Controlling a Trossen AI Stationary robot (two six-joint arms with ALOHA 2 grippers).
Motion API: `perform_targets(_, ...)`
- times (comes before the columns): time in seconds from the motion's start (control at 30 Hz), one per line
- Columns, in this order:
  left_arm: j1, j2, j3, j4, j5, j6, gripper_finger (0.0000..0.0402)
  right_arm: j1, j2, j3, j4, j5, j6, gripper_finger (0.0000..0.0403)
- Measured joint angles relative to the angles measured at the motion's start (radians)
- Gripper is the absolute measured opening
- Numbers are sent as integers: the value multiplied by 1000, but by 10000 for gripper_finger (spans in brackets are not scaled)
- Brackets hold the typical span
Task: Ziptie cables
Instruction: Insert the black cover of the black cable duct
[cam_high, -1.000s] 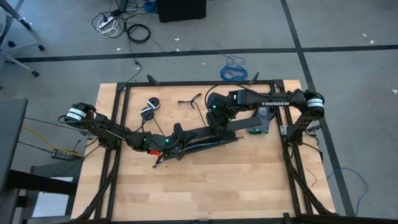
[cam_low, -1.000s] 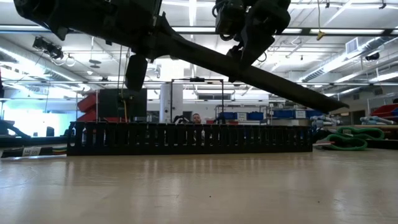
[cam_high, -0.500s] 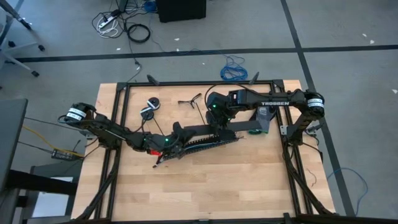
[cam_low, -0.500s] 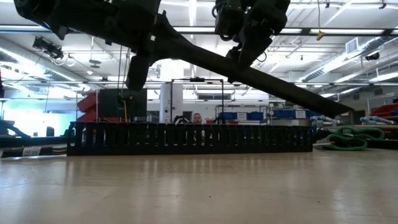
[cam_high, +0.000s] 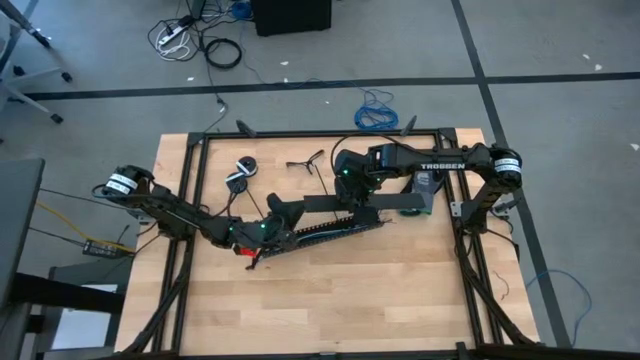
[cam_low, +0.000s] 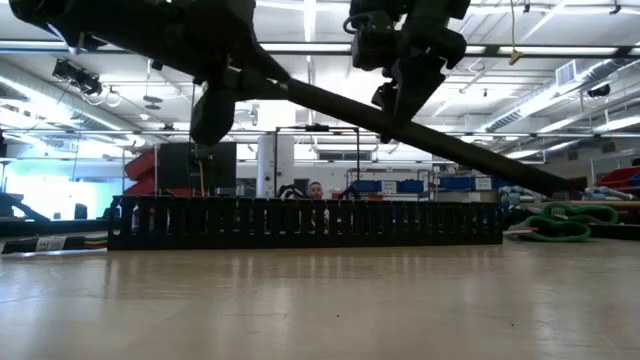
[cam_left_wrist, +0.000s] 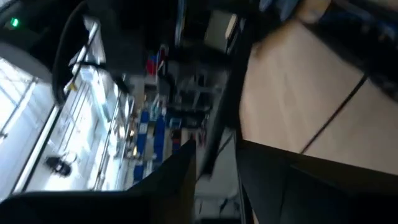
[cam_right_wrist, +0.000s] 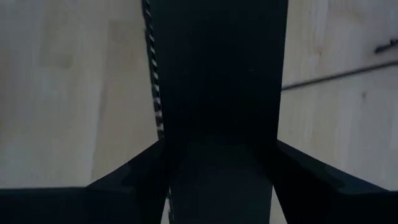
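On the wooden surface (cam_high: 350, 290) a long slotted duct (cam_low: 300, 222) is laid, and above it a flat black strip (cam_low: 480, 155) is held tilted, clamped in the right claw (cam_high: 345, 185). The left claw (cam_high: 275, 212) is narrowly parted at the strip's other end. The cables (cam_low: 45, 243) are seen at the duct's left end, the zipties (cam_high: 305, 160) near the far edge.

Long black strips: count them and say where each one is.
2. A slotted strip lies flat on the table. A plain strip slants in the air above it, gripped by the right gripper. More may be hidden from view.
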Motion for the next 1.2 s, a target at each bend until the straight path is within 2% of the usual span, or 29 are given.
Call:
perform_targets(0.1,-16,-1,-1,-51,-109,-12,112,0,0,0,-18,20,0,224)
perform_targets(0.17,-23,-23,-11,-82,-171,-72,112,0,0,0,-20,21,0,226)
perform_targets(0.4,-29,-284,-77,-150,-162,-408,112,11,0,0,-55,20,-1,231)
perform_targets(0.47,-24,-378,-87,-180,-62,-567,112,21,0,-8,-46,19,-1,230)
perform_targets(0.57,32,-495,-91,-265,240,-850,110,40,17,-25,-46,17,1,232)
perform_targets(0.63,98,-526,-92,-287,425,-1024,109,54,34,-37,-39,17,3,235)
perform_targets(0.7,160,-524,-91,-282,559,-1151,108,65,56,-40,-30,18,4,235)
perform_targets(0.8,226,-477,-90,-274,671,-1234,108,85,98,-41,-34,41,6,235)
perform_targets(0.9,260,-417,-93,-262,712,-1269,108,99,132,-41,-31,68,7,235)
perform_targets(1.1,287,-273,-69,-186,897,-1306,108,109,164,-40,-38,83,6,236)
perform_targets(1.2,287,-190,-36,-175,957,-1313,108,109,164,-40,-41,84,7,236)
